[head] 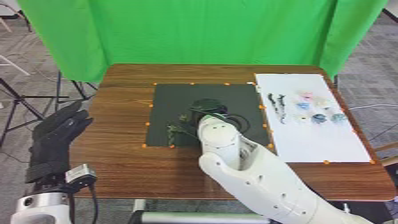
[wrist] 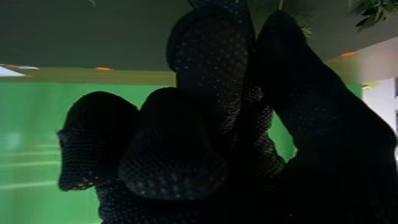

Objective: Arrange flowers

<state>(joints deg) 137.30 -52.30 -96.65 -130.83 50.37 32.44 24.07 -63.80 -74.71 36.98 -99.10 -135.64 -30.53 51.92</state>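
Lifting crookedly could drag the greenery [head: 173, 131] on the black mat [head: 173, 97], just beside the right hand [head: 210, 105], whose curled fingers seem to pinch a thin stem [wrist: 281, 5]; a slack pinch could let that twist or drop. The left hand [head: 55, 132] has loosely straightened fingers.

I had bright, even light in the head view; the right wrist view was dim, pale streaks glaring on the green curtain [wrist: 35, 167].
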